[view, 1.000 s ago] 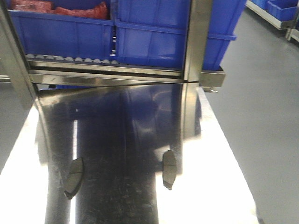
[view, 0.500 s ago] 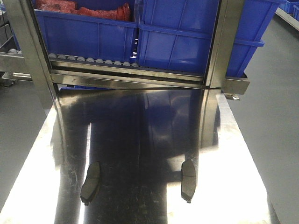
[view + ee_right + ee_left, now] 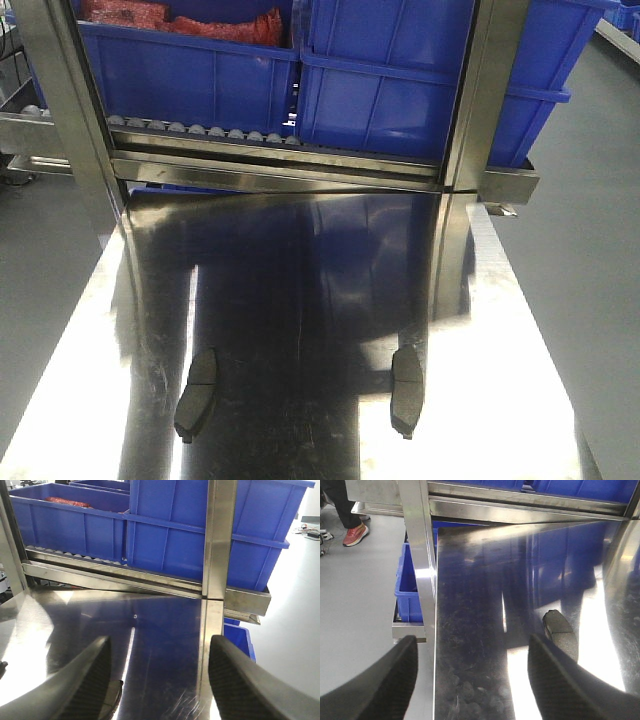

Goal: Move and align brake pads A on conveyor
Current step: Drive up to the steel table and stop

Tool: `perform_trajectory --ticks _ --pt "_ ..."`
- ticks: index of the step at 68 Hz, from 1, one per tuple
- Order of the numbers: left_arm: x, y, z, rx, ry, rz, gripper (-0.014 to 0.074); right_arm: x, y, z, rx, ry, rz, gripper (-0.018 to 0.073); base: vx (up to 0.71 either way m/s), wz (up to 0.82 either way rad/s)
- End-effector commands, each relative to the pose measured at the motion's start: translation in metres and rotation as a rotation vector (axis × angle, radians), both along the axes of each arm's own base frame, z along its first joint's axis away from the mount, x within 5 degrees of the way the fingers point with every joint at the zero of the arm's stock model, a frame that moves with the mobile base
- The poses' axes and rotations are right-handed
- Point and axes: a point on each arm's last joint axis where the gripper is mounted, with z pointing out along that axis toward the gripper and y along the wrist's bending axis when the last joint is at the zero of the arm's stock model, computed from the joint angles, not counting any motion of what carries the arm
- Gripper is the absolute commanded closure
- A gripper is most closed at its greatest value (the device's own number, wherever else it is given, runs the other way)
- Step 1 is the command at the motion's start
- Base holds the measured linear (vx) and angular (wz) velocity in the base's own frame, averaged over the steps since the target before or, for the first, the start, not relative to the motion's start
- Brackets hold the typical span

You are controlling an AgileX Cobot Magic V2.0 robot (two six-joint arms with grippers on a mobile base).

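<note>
Stainless-steel table (image 3: 300, 280), mirror-shiny, scuffed; grey floor (image 3: 575, 260) around; blue plastic bins (image 3: 400, 80) behind. Flat curved brake pads A (image 3: 197, 393) lying well apart. Left gripper (image 3: 470, 680), right gripper (image 3: 160, 680): jaws spread wide, empty.

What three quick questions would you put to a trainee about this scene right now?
1. True or false: the left pad and the right pad touch each other.
2. The pads lie on: A. a felt belt; B. the shiny steel table; C. the floor of a blue bin.
3. In one word, how do the jaws of the left gripper and the right gripper stand?
Key: 1 false, they lie well apart; 2 B; 3 open, with nothing between them.
</note>
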Motion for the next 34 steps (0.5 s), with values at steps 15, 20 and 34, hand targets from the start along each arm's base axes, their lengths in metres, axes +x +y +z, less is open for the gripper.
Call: perform_trajectory --ticks 15,20,34 --pt "0.0023 -0.0003 0.0142 -0.015 -0.089 0.0 0.0136 0.0005 0.0002 0.0157 0.015 -0.095 0.002 0.0148 0.0 0.0" --pt "0.0023 -0.0003 0.0142 -0.015 -0.089 0.0 0.0136 0.0005 0.0002 0.0157 0.015 -0.095 0.002 0.0148 0.0 0.0" --pt "0.0023 -0.0003 0.0142 -0.015 -0.089 0.0 0.0136 0.0005 0.0002 0.0157 0.015 -0.095 0.002 0.0148 0.0 0.0"
